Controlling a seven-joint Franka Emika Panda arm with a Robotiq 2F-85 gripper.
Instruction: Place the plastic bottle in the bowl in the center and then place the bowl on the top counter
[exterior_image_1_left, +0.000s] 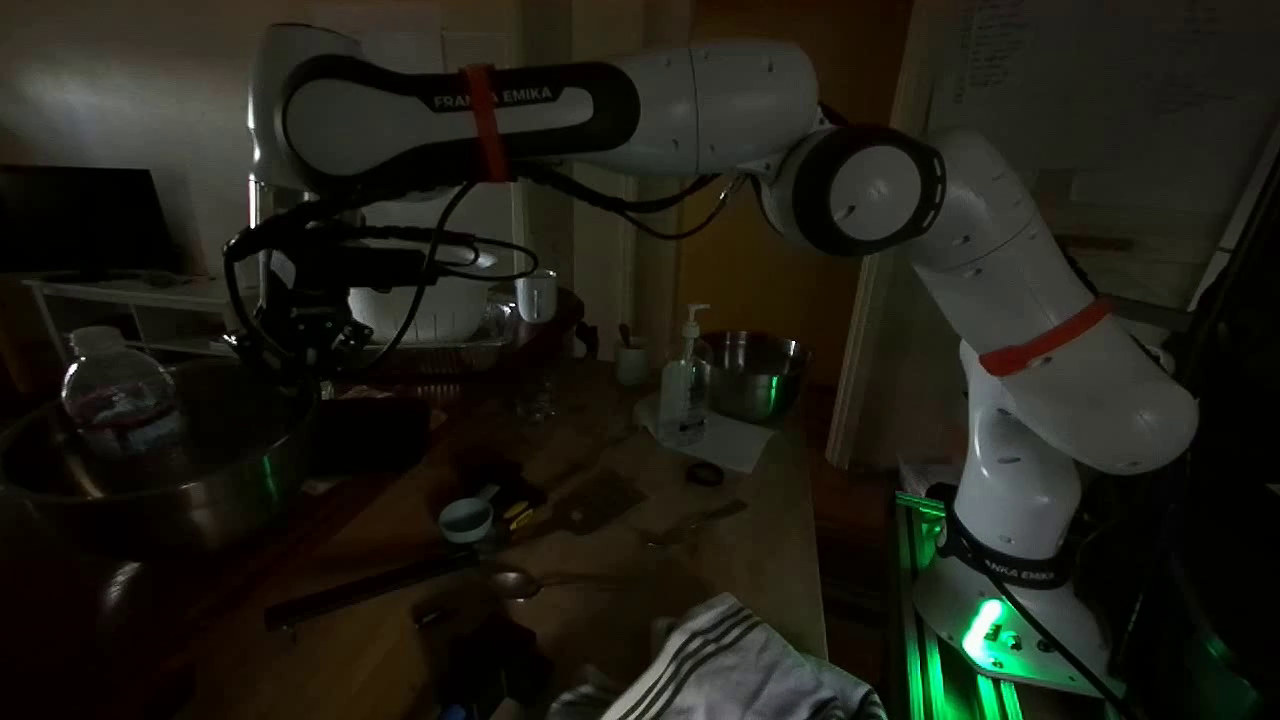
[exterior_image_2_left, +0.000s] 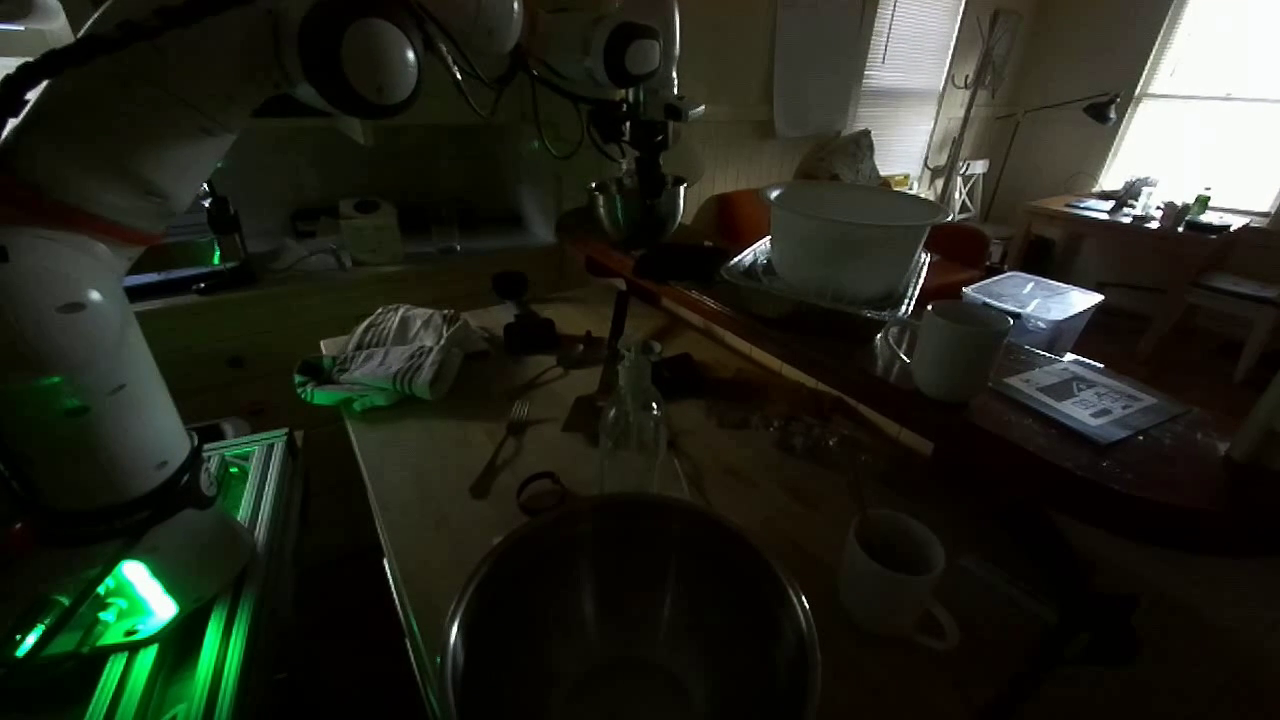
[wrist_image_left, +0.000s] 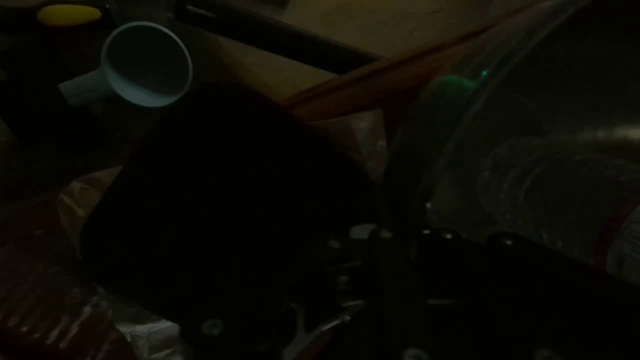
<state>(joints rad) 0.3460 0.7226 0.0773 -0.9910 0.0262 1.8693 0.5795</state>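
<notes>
The steel bowl (exterior_image_1_left: 190, 500) is at the far left in an exterior view, and its outside shows in an exterior view (exterior_image_2_left: 615, 212). The clear plastic bottle (exterior_image_1_left: 120, 395) stands in it, slightly tilted. In the wrist view the bowl (wrist_image_left: 460, 115) is at right with the bottle's ridged side (wrist_image_left: 515, 175) inside. My gripper (exterior_image_1_left: 305, 375) is at the bowl's rim. In the wrist view the rim runs between my fingers (wrist_image_left: 392, 240), which look shut on it. The top counter (exterior_image_2_left: 1190, 450) is a dark raised ledge; I cannot tell whether the bowl touches it.
A dark flat square object (wrist_image_left: 225, 200) lies on foil beside the bowl. A white tub (exterior_image_2_left: 855, 240) stands in a foil tray. A second steel bowl (exterior_image_1_left: 755, 380), a pump bottle (exterior_image_1_left: 683, 400), a measuring cup (exterior_image_1_left: 466, 520) and a towel (exterior_image_1_left: 740, 670) are on the lower table.
</notes>
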